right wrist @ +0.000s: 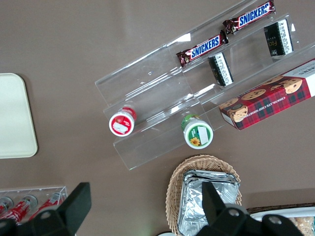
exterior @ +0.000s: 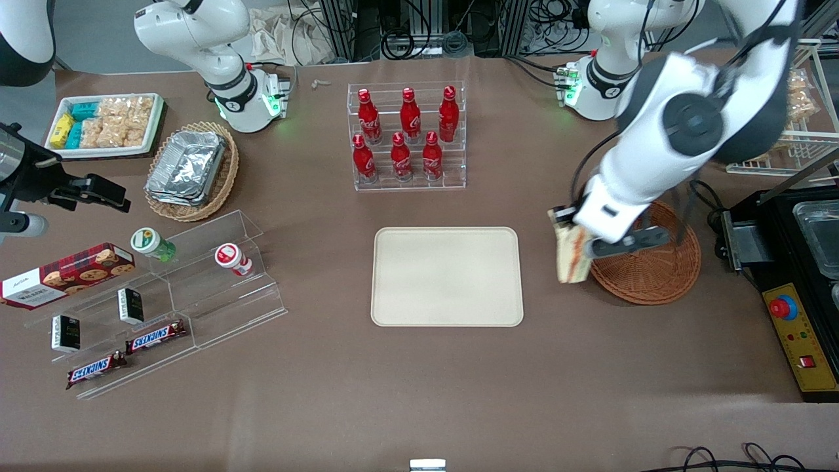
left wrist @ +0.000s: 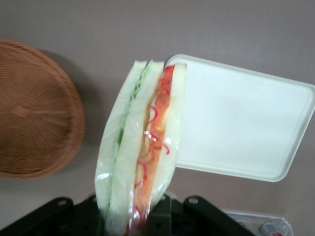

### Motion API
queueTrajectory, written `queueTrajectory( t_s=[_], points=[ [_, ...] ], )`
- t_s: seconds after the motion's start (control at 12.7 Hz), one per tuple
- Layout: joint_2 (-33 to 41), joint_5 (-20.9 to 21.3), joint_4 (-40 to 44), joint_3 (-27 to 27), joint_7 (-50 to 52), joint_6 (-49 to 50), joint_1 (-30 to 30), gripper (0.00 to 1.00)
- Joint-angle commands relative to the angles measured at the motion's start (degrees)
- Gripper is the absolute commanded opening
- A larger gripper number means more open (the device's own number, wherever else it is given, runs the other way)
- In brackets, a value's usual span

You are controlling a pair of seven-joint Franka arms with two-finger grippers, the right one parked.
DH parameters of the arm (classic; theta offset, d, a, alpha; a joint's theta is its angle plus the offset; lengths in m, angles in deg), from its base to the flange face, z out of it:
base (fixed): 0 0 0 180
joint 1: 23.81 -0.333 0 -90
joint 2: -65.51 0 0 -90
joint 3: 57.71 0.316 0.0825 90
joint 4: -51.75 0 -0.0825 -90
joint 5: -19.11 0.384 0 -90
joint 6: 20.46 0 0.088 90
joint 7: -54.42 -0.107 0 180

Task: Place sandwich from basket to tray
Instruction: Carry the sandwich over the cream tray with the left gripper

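Observation:
My left gripper (exterior: 571, 244) is shut on the sandwich (exterior: 570, 252), a wrapped cream wedge with a red-orange filling edge, held in the air just off the rim of the reddish-brown wicker basket (exterior: 655, 269). In the wrist view the sandwich (left wrist: 142, 147) stands up from between the black fingers (left wrist: 170, 214), with the basket (left wrist: 34, 110) beside it and the beige tray (left wrist: 236, 123) showing past it. The tray (exterior: 447, 276) lies flat mid-table, a short gap from the sandwich toward the parked arm's end. Nothing shows inside the basket.
A clear rack of several red bottles (exterior: 408, 134) stands farther from the front camera than the tray. A black machine with a red button (exterior: 783, 307) sits at the working arm's end. The snack shelf (exterior: 157, 295) and a tan basket of foil containers (exterior: 190, 169) lie toward the parked arm's end.

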State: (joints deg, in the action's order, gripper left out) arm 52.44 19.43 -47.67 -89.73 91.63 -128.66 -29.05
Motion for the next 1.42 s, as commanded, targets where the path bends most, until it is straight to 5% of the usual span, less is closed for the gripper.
queueTrajectory(
  t_s=[0.0, 0.63, 1.11, 1.26, 1.34],
  points=[
    [-6.51, 4.67, -2.69, -0.42, 5.31, -9.09, 2.69, 0.0],
    [-20.58, 17.78, -2.97, -0.24, 14.19, -20.98, 5.59, 0.0],
    [-23.05, 20.16, -2.79, 0.11, 17.37, -22.58, 7.7, 0.0],
    [-23.67, 22.7, -2.79, 0.11, 19.73, -22.58, 7.7, 0.17],
    [-24.28, 24.19, -2.44, 0.11, 21.13, -22.58, 7.7, 0.39]
  ],
)
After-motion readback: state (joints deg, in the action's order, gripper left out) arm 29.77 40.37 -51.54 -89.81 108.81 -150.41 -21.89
